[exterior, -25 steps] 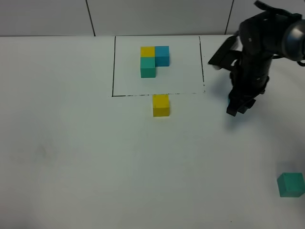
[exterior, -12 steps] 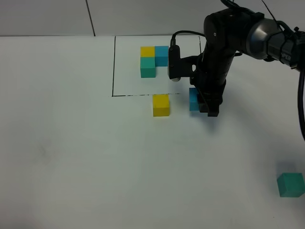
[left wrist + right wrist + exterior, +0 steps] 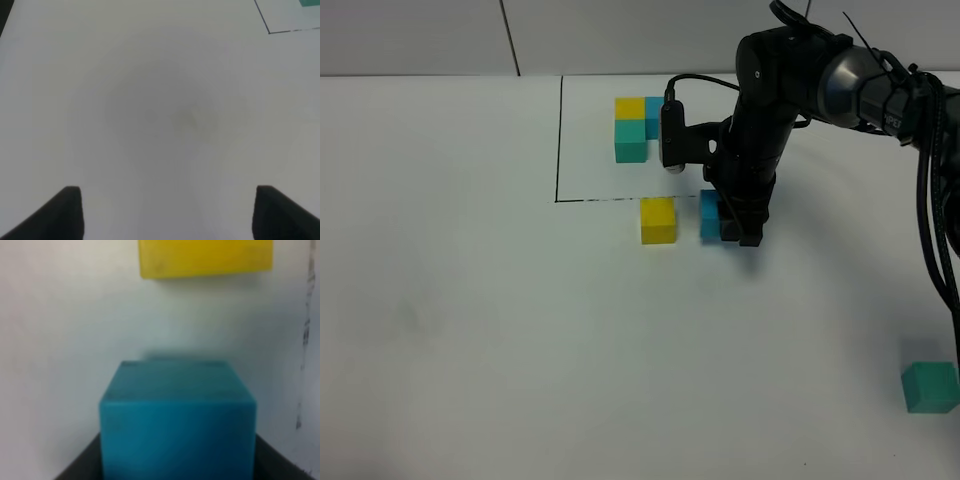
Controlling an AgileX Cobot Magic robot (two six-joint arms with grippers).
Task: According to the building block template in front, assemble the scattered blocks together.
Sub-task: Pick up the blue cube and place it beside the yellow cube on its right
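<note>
Since 0.5 s earlier, the right gripper [image 3: 728,222] had carried the sky-blue cube [image 3: 709,212] a little toward the left edge of the tabletop [image 3: 470,330], narrowing the gap to the yellow cube [image 3: 658,220]. Its fingers were clamped on 2 opposite sides of that cube, which the right wrist view showed as a plain, matte, sharp-edged block with a dark finger at each lower flank. The sky-blue cube stood just beside the yellow cube without touching it, a strip of white surface between them. Whether it rested on the surface or hung just above could not be told. Both cubes looked equal in size and sat just on the near side of the black-line rectangle [image 3: 558,140], closer to the far edge than the near one. The teal-green cube [image 3: 930,387] lay alone by the near right corner, well apart. Inside the rectangle, near the far edge, the template [image 3: 631,128] showed 3 joined cubes in an L: yellow, blue beside it toward the right edge and partly hidden by the arm, teal-green on the yellow one's near side. The left gripper [image 3: 165,215] hung over bare white surface, its 2 dark fingertips spread wide with nothing between them.
</note>
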